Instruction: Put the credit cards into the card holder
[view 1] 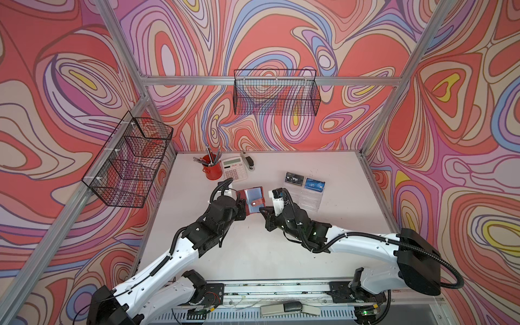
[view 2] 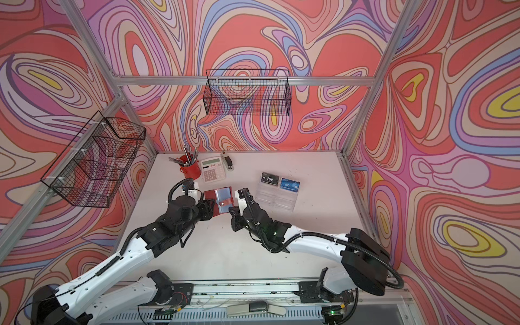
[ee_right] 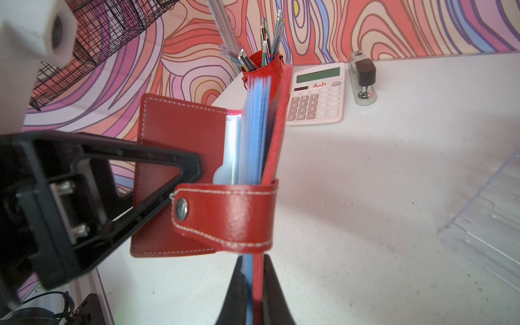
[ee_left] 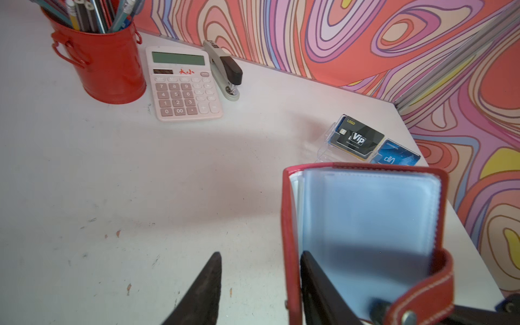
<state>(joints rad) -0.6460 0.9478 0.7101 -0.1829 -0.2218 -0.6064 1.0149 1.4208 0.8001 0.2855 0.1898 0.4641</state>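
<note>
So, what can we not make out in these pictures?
- Number of credit cards in the clear stand: too small in both top views; card holder hides the lower tiers in the left wrist view.
- Right gripper: fingers cut off by right wrist view's bottom edge.

The card holder [ee_left: 365, 219] hides part of the blue card [ee_left: 399, 157].

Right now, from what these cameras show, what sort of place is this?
Probably a staged office desk inside a robot test cell: a red pencil cup, a calculator and a stapler sit on a white table, enclosed by an aluminium frame with swirl-patterned walls and wire baskets.
</note>
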